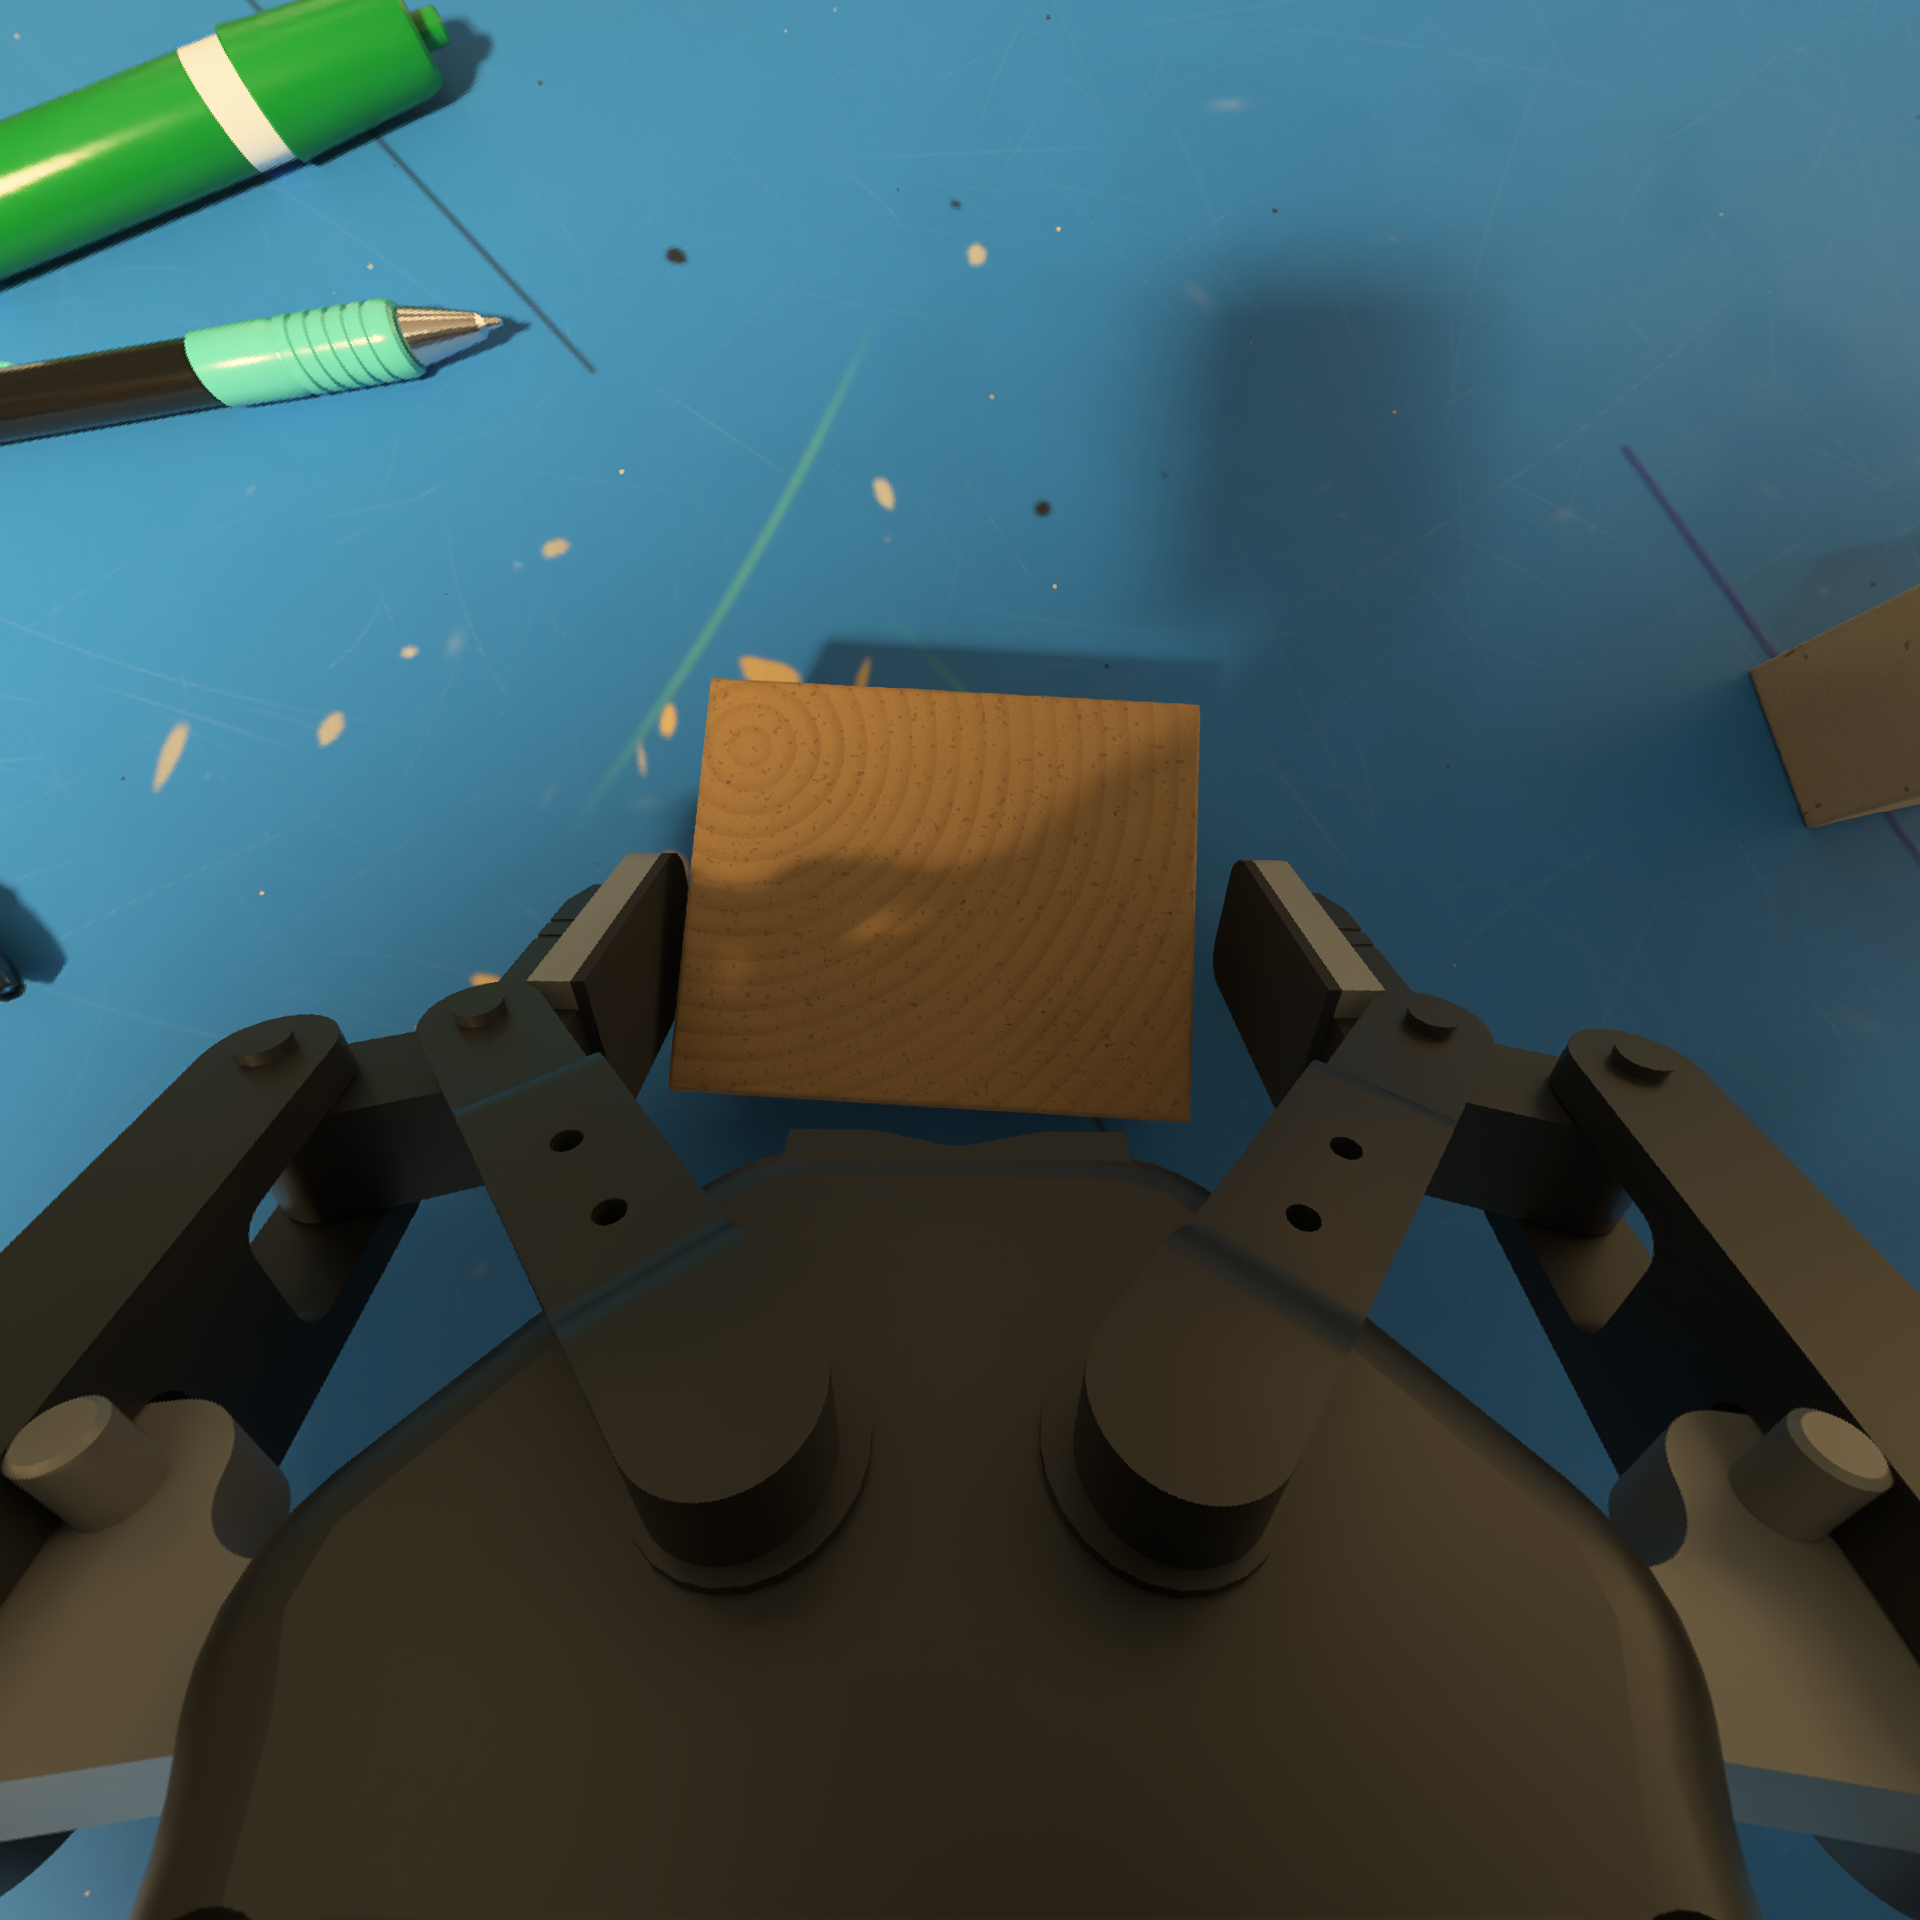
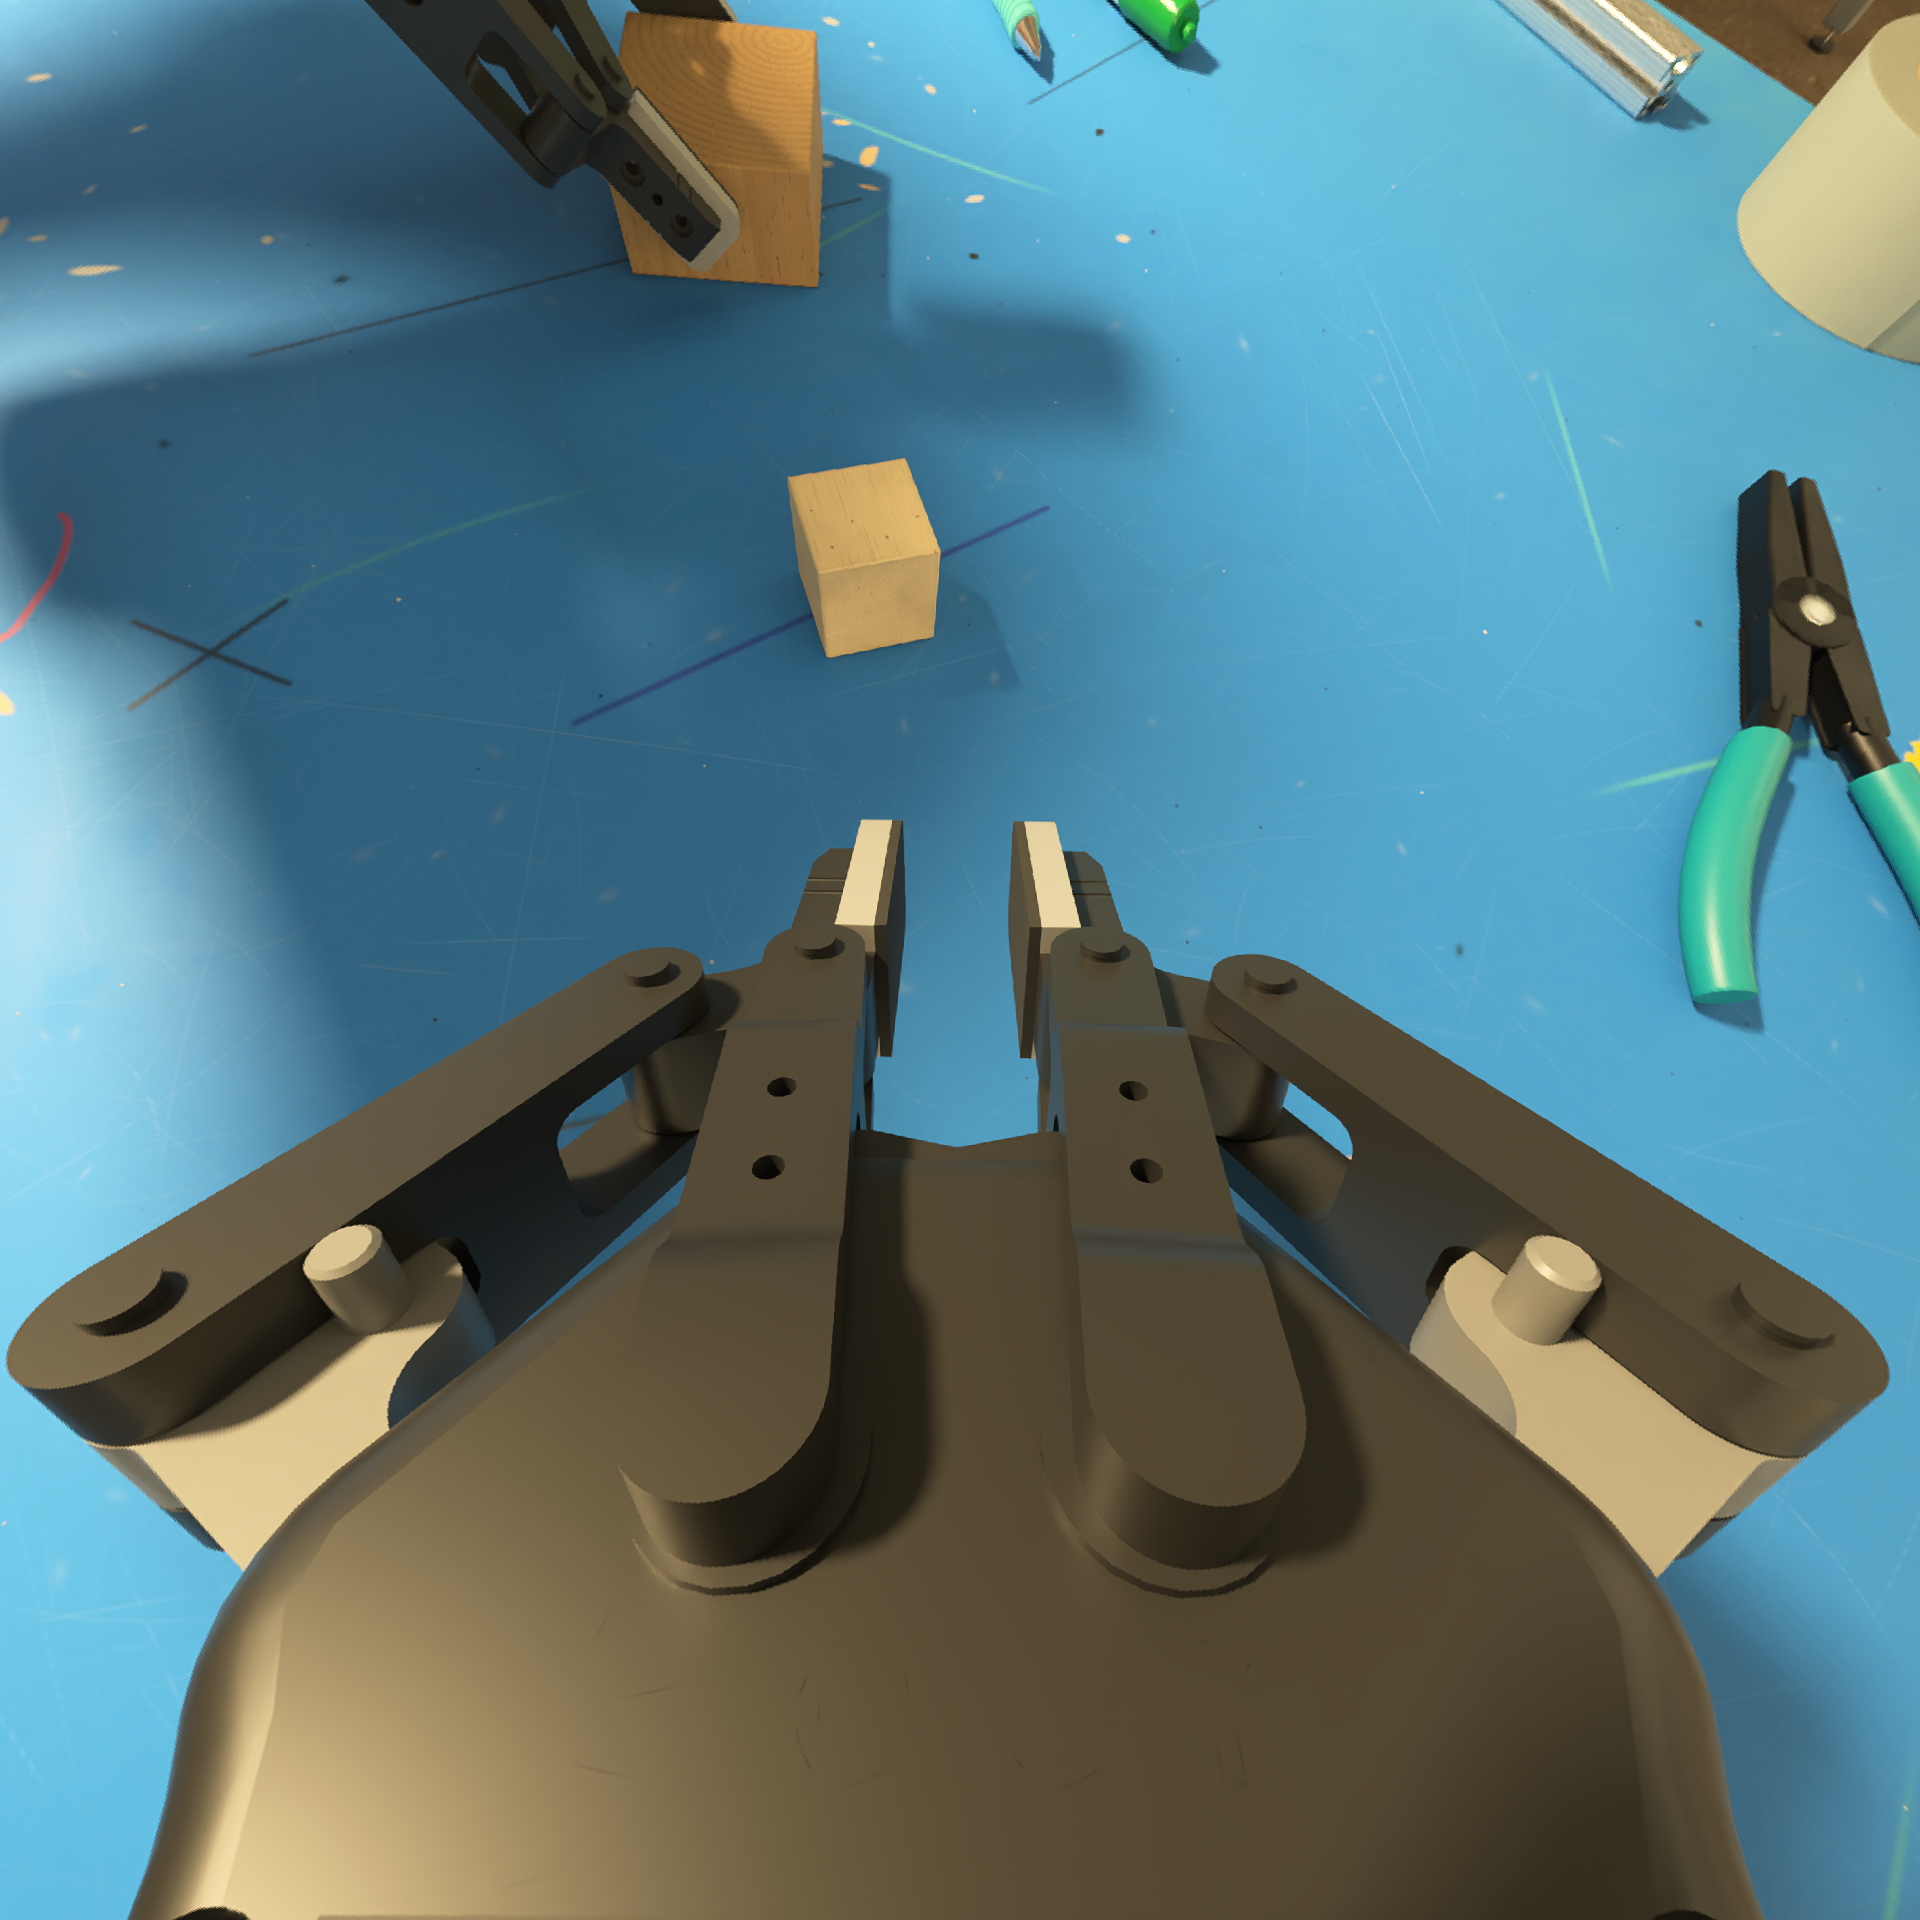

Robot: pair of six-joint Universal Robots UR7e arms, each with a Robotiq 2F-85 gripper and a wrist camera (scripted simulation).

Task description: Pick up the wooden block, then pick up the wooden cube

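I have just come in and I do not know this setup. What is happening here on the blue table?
Two robot arms work over a blue table. The left end effector straddles the larger wooden block; one finger touches its side, while a small gap remains at the other, so the grip is not closed yet. The right end effector hangs empty, partly open, short of the small wooden cube, which stands untouched. Pens and pliers lie aside.

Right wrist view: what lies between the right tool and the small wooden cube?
Nothing: only bare blue table lies between the right tool and the wooden cube, in the right wrist view.
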